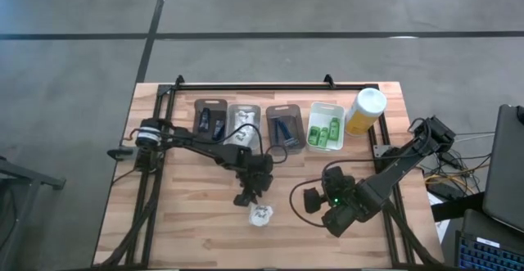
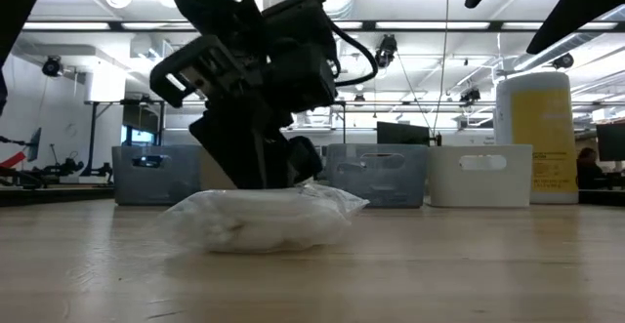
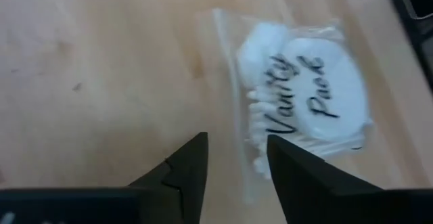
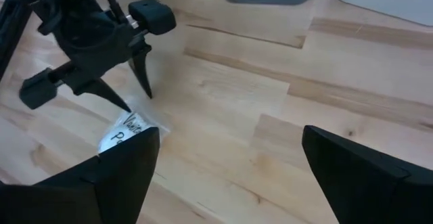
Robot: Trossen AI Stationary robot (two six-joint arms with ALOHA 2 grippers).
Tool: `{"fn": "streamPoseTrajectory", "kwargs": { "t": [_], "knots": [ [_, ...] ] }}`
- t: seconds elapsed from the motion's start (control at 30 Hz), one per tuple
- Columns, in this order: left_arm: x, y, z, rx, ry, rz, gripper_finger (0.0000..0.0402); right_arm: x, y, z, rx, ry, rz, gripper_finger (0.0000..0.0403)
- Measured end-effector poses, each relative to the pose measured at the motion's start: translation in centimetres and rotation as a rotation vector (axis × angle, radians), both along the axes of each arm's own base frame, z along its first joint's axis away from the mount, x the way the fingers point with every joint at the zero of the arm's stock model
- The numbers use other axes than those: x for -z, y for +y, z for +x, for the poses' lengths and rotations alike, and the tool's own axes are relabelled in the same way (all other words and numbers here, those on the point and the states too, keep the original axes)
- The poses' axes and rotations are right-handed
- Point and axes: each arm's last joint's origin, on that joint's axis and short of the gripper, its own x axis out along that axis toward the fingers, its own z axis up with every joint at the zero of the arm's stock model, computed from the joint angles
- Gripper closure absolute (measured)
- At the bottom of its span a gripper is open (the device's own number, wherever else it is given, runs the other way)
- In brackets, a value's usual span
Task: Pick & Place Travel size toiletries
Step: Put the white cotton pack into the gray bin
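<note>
A white crinkly packet with dark print [image 1: 260, 214] lies flat on the wood near the table's middle; it also shows in the left wrist view [image 3: 308, 102] and the low view [image 2: 259, 221]. My left gripper [image 1: 248, 196] is open and points down just on the packet's far side. Its fingertips [image 3: 237, 146] stand on either side of the packet's clear plastic edge [image 3: 226, 109]. My right gripper [image 1: 315, 199] is open wide to the packet's right, holding nothing [image 4: 230, 136]. Green bottles [image 1: 325, 132] lie in the white tray. My left gripper comes at the packet's clear edge [image 3: 233, 126] from above, pointing down, with one finger on each side of it. I cannot tell whether the fingertips touch the plastic. The packet lies flat on the table.
Four trays line the far side: three grey ones [image 1: 210, 122] [image 1: 243, 124] [image 1: 285, 128] and a white one [image 1: 313, 111]. A tall yellow bottle with a white cap [image 1: 364, 110] stands right of them. Bare wood lies between the trays and the grippers.
</note>
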Motion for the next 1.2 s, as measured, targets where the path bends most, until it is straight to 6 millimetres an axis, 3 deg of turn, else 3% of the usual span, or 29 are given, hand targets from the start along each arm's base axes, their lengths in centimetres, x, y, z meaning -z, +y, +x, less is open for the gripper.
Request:
{"fn": "streamPoseTrajectory", "kwargs": {
  "t": [0.43, 0.63, 0.87, 1.2],
  "knots": [
    [-0.1, -1.5, -0.5, 0.05, 0.032, -0.031, 0.0386, 0.0, -0.1, -0.2, -0.011, 0.02, -0.018, 0.0076],
    [-1.7, -1.7, -0.8, 0.018, 0.007, -0.02, 0.0397, 0.0, -0.2, -0.3, -0.022, 0.038, -0.035, 0.0084],
    [-7.4, -1.3, -2.8, -0.122, -0.062, 0.074, 0.0399, 0.1, -0.3, -0.3, -0.066, 0.065, -0.066, 0.0077],
    [-19.0, 1.4, -9.5, -0.377, -0.122, 0.505, 0.04, -0.2, -0.5, -0.5, -0.123, 0.084, -0.132, 0.0044]
  ]
}}
